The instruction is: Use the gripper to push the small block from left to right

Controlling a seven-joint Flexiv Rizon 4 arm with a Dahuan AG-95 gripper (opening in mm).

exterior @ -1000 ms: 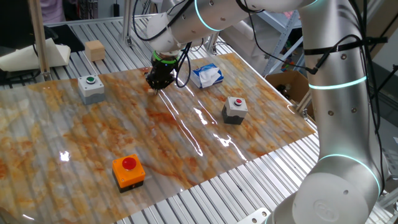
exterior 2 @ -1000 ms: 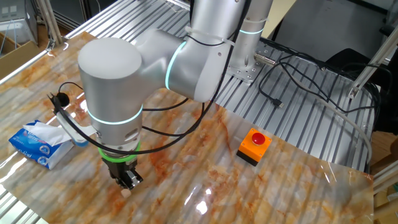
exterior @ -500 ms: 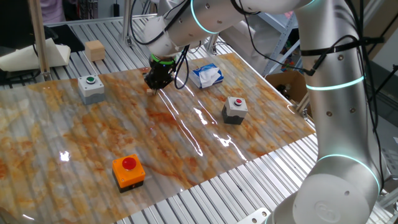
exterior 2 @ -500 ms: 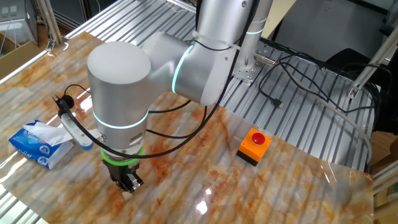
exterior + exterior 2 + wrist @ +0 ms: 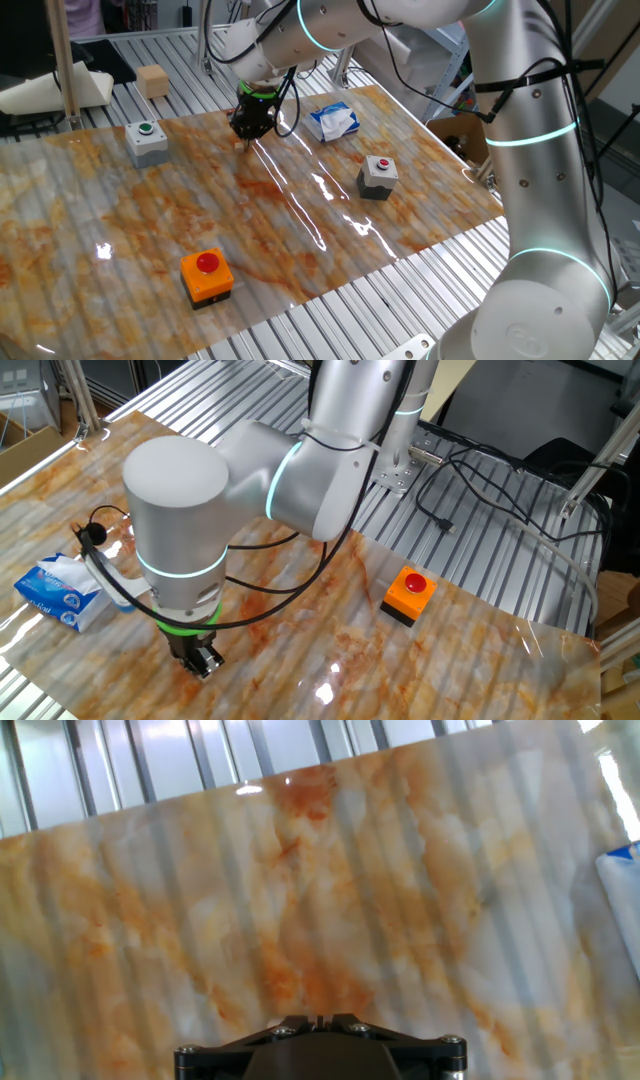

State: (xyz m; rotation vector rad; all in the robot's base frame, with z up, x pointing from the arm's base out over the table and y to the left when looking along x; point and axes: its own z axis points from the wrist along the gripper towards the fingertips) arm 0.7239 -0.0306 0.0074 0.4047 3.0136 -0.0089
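The small block (image 5: 152, 80) is a tiny pale cube on the marbled mat, at the gripper's fingertips. It shows only in one fixed view. The gripper (image 5: 247, 132) has black fingers under a green ring and points down at the mat near its far edge, right beside the block. In the other fixed view the gripper (image 5: 203, 665) stands low over the mat. In the hand view the gripper (image 5: 320, 1018) has its jaws closed together with nothing between them, and the mat lies ahead with metal slats beyond it.
A grey box with a green button (image 5: 147, 141) sits left of the gripper. A blue tissue pack (image 5: 333, 120) lies to its right, also seen in the other fixed view (image 5: 58, 592). A grey box with a red button (image 5: 378, 176) and an orange button box (image 5: 207, 275) stand nearer.
The gripper has shifted slightly left and toward the mat's far edge, staying low and shut. The block is still close to its fingertips.
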